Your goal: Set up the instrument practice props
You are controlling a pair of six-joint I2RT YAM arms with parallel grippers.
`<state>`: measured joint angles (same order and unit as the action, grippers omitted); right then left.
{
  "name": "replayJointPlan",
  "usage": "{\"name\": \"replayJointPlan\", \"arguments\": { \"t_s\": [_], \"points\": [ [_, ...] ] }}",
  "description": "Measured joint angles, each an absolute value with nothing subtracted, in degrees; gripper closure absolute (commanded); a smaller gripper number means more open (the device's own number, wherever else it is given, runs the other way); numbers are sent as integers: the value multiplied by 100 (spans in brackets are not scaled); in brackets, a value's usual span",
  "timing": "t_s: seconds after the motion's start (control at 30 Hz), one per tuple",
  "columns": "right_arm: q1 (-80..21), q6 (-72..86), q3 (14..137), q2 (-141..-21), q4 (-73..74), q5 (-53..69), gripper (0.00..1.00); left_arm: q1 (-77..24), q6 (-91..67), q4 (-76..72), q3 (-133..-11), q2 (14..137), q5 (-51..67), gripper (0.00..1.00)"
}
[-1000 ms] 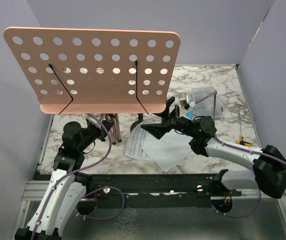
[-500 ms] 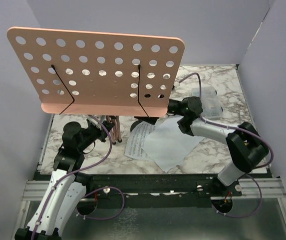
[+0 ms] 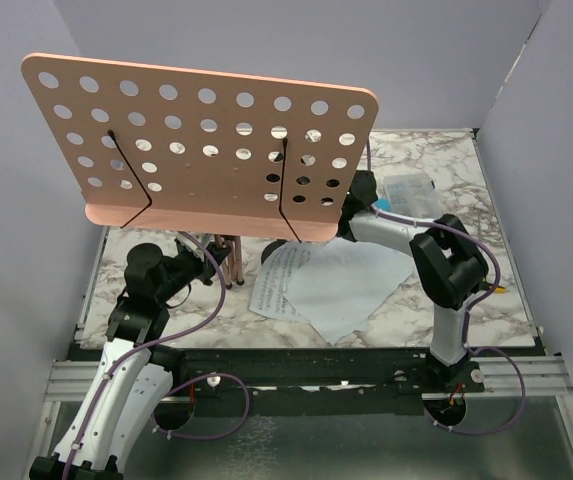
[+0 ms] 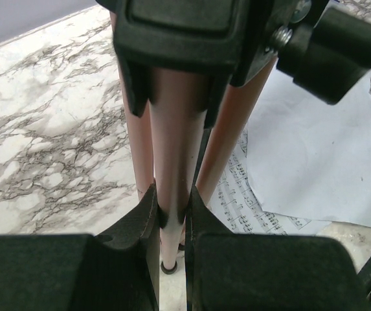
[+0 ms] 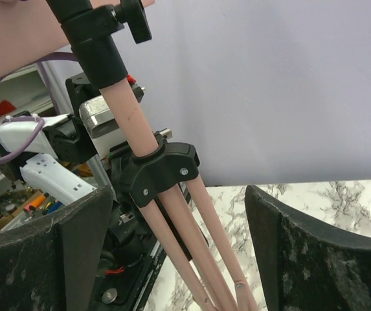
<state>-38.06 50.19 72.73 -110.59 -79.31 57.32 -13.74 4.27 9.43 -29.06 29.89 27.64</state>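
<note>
Right gripper [image 5: 175,207] has moved off the sheet music to the pink music stand [image 3: 166,150], jaws open facing its tripod legs [image 5: 195,246]. Left gripper [image 4: 171,220] stays clamped on one leg.

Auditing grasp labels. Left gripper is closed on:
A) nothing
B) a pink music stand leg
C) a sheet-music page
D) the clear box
B: in the left wrist view the left gripper pinches one thin pink leg of the music stand, while the sheet-music pages lie flat behind it.
</note>
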Motion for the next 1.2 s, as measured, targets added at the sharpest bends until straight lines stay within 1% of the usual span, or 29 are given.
{"name": "replayJointPlan", "arguments": {
  "t_s": [0.33,0.5,0.6,0.73,0.8,0.9,0.97,1.0,1.07,1.2],
  "points": [
    [-4062,5087,7931,-11115,-7865,5911,16,-1374,416,943,-2906,2989,2762,100],
    [-4250,5022,8165,-11201,-7640,5946,23,-1374,408,943,-2906,2987,2762,100],
    [-4353,4984,8364,-11299,-7505,5959,29,-1374,403,945,-2906,2985,2762,100],
    [-4453,4947,8536,-11391,-7349,5970,40,-1374,392,943,-2895,2967,2762,100],
    [-4488,4936,8591,-11410,-7284,5975,47,-1374,390,939,-2882,2950,2762,100],
    [-4539,4890,8705,-11419,-7155,5977,50,-1374,390,939,-2877,2939,2762,100],
    [-4567,4869,8781,-11426,-7081,5977,57,-1374,390,939,-2875,2934,2759,100],
    [-4574,4853,8816,-11434,-7054,5977,61,-1374,390,937,-2873,2930,2757,100],
    [-4582,4838,8871,-11448,-7015,5977,71,-1374,388,939,-2869,2919,2753,100],
    [-4582,4672,8962,-11493,-6997,6012,97,-1374,320,943,-2867,2910,2722,100]
  ]
}}
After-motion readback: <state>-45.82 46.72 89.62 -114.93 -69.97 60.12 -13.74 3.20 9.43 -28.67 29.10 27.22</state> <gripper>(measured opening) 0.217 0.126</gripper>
